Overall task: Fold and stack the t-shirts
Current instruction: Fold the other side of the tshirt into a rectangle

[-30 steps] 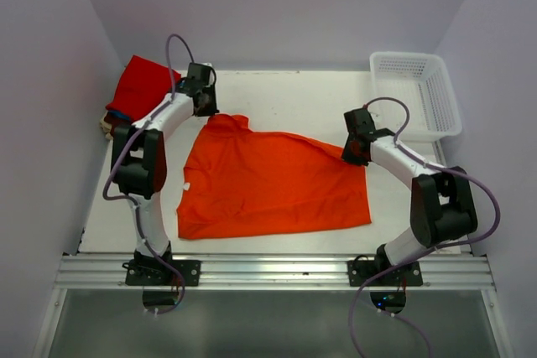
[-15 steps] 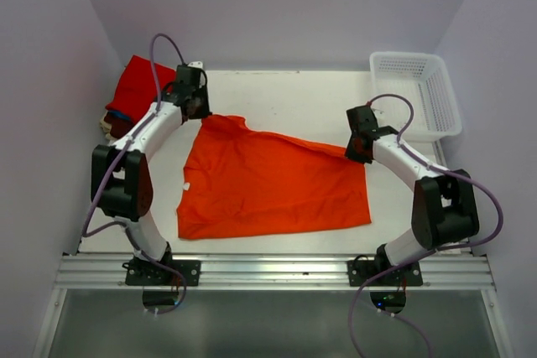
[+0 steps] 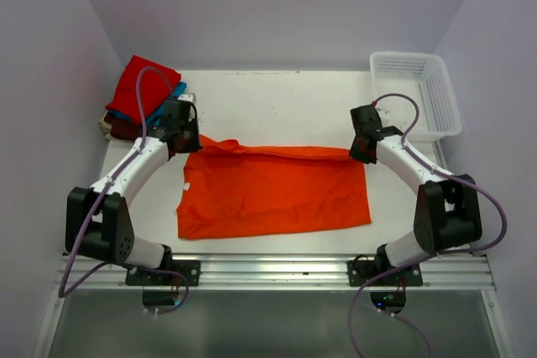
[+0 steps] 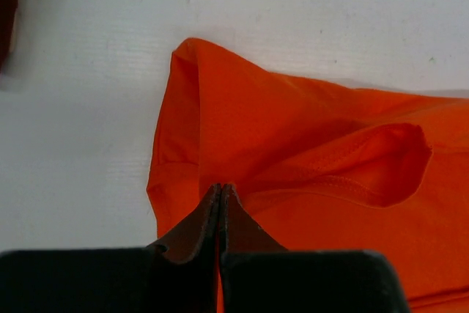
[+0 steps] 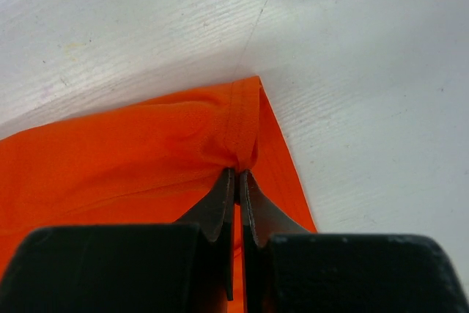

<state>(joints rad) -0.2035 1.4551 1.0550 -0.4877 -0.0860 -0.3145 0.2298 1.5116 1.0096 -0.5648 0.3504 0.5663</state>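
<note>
The orange t-shirt (image 3: 273,190) lies on the white table, folded over into a wide band. My left gripper (image 3: 186,142) is shut on its far left corner, by the sleeve and neck opening (image 4: 366,166). My right gripper (image 3: 361,150) is shut on its far right corner (image 5: 245,126). Both hold the cloth's far edge low over the table. A stack of other t-shirts, red (image 3: 143,85) on top with turquoise-blue (image 3: 172,94) and dark maroon below, sits at the far left corner.
A white mesh basket (image 3: 417,94) stands at the far right corner. The table's near edge is an aluminium rail (image 3: 277,270). Purple walls close in the left, right and back.
The left gripper has pulled the shirt's far edge toward me, moving left and nearer, so the raised far part now lies folded over the near part.
</note>
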